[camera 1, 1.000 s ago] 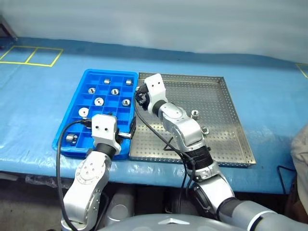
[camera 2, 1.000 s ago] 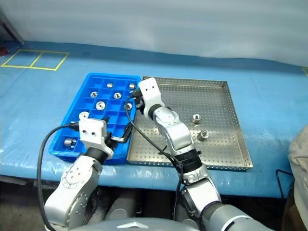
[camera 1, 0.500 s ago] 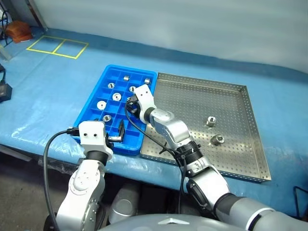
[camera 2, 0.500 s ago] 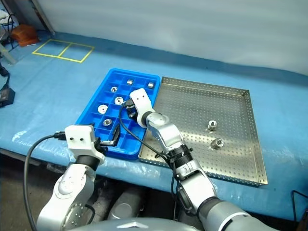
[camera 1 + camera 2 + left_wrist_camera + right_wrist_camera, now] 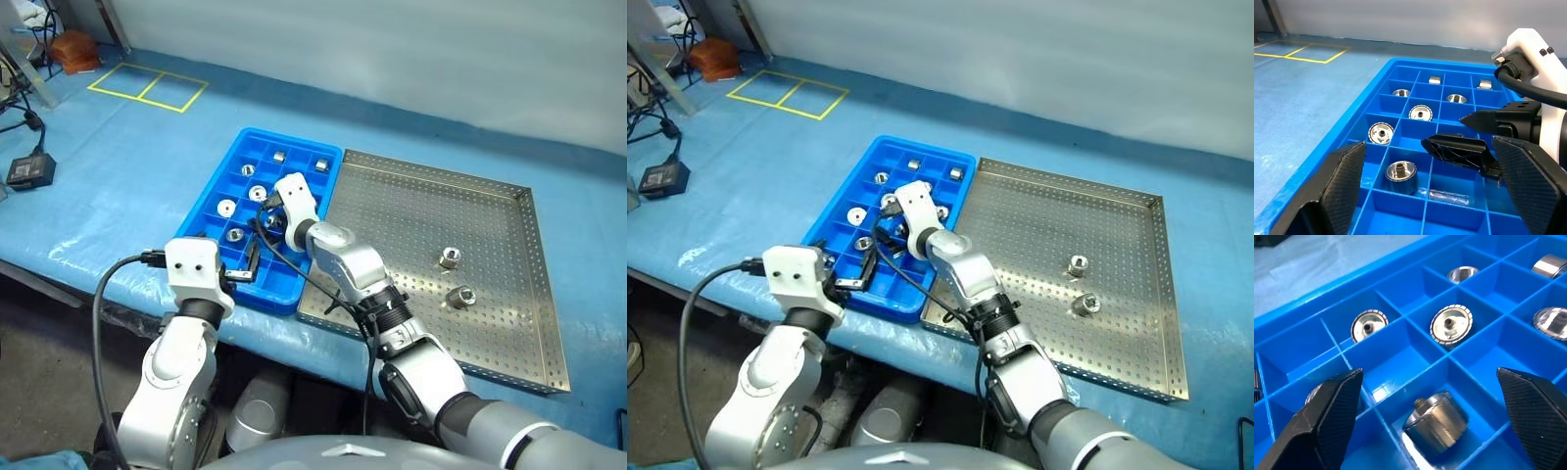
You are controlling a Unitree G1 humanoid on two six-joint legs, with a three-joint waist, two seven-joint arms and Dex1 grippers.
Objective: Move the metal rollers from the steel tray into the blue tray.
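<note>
1. Blue sheeting is covering the long table [image 5: 118, 176], with yellow tape squares [image 5: 147, 86] marked at its far left corner.
2. Blue tray [image 5: 217, 198] is lying on it, touching the steel tray [image 5: 509, 294] on its right side.
3. Right gripper [image 5: 1484, 134] is hanging low over the blue tray's right-hand compartments; its jaws, pinched nearly together a second ago, are now standing wide apart.
4. One roller [image 5: 1436, 423] is lying on its side in the compartment directly beneath those open jaws, touching neither finger. Judgement: this piece is just being dropped off, so one more transfer is counting as done.
5. Other rollers [image 5: 1420, 112] are sitting singly in several compartments.
6. Two rollers [image 5: 450, 258] are remaining on the steel tray, near each other, well apart from the gripper. Judgement: work is nearing its end.
7. Left gripper [image 5: 243, 269] is hovering at the blue tray's near edge, jaws spread, holding nothing.
</note>
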